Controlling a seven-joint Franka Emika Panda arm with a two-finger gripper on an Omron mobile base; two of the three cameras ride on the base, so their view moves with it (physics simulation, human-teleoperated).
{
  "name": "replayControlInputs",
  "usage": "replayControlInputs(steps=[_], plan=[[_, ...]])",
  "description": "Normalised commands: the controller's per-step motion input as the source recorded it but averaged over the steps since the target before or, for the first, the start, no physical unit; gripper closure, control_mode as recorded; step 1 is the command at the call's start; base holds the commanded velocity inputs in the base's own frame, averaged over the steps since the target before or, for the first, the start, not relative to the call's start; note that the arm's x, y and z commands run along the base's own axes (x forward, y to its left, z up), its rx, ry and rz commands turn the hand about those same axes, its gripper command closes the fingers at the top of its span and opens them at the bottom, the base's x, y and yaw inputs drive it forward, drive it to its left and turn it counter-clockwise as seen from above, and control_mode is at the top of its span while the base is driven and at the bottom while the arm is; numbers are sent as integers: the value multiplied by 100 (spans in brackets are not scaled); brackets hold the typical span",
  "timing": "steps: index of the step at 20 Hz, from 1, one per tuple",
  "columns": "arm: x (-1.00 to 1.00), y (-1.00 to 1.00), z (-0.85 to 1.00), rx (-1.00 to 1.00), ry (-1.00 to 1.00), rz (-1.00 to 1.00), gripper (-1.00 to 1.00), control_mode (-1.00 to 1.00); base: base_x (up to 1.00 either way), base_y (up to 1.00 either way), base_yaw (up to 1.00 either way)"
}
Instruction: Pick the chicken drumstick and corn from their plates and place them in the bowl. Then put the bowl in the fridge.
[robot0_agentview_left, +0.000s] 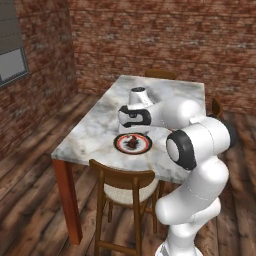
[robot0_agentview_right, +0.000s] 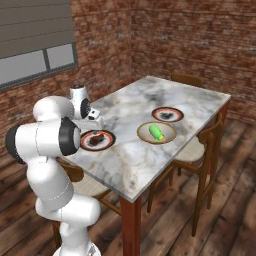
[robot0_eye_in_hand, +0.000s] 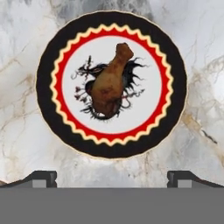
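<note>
The gripper (robot0_eye_in_hand: 112, 177) hangs above the near plate (robot0_eye_in_hand: 48, 65) with its two dark fingertips (robot0_eye_in_hand: 43, 178) spread wide apart and nothing between them. In the hand view the chicken drumstick (robot0_eye_in_hand: 110, 81) lies in the middle of that plate, on its dark-patterned pale centre, with its narrow bone end pointing toward the top of the picture. The plate sits on the marble table (robot0_agentview_right: 165, 92), near the edge closest to the robot (a wooden chair (robot0_agentview_left: 122, 187) stands tucked in just below that edge).

From the right base view, the corn (robot0_agentview_right: 156, 132) already lies inside the tan bowl (robot0_agentview_right: 142, 133), which rests toward the middle of the table. Just beyond the bowl sits the second plate (robot0_agentview_right: 168, 114), close to it, with only its dark pattern visible at the centre.
</note>
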Motion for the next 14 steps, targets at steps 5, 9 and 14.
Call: replayControlInputs(steps=[5, 9, 14], plan=[[31, 0, -24, 1, 0, 1, -100, -100, 0, 0, 0], [37, 0, -14, 0, 12, 0, -100, -100, 0, 0, 0], [33, 0, -12, 0, 13, 0, -100, -100, 0, 0, 0]])
